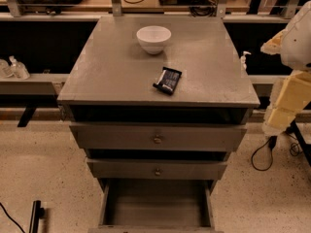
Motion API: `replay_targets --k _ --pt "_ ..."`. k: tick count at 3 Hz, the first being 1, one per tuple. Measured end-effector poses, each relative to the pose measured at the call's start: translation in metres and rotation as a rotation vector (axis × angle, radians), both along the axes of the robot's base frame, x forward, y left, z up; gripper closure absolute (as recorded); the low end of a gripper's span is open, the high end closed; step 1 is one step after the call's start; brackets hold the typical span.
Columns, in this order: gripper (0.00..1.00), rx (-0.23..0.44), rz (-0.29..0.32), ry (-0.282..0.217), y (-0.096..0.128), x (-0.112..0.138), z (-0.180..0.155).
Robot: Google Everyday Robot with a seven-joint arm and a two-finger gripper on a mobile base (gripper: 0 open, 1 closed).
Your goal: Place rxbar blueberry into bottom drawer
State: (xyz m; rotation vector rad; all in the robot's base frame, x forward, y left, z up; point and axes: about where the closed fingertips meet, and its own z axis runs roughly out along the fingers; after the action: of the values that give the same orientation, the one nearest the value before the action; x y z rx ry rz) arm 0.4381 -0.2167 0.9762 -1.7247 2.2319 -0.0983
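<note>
I'm watching the rxbar blueberry lying flat on the cabinet top, at about five o'clock from the white bowl and apart from it. The bottom drawer is standing pulled open at six o'clock, its grey floor showing. The gripper is hanging beside the cabinet at three o'clock, holding nothing I can see, and it is wide open.

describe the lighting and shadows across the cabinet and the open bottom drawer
Camera view: warm, dim light, no glare on the cabinet top; the white bowl is brightest, with a soft shadow at its base; the rxbar blueberry reads dark; the bottom drawer floor is shaded yet visible; the pale arm catches light at the right edge, gripper in view.
</note>
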Motion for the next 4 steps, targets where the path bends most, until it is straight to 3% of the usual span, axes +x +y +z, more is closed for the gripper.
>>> replay_targets --k 1,2,3,4 --pt "0.0 0.0 0.0 0.0 0.0 0.0 0.0" --pt "0.0 -0.002 0.052 -0.021 0.009 0.019 0.004" --pt "0.0 -0.022 0.078 -0.037 0.021 0.088 -0.003" --pt "0.0 0.018 0.109 -0.012 0.059 0.179 -0.033"
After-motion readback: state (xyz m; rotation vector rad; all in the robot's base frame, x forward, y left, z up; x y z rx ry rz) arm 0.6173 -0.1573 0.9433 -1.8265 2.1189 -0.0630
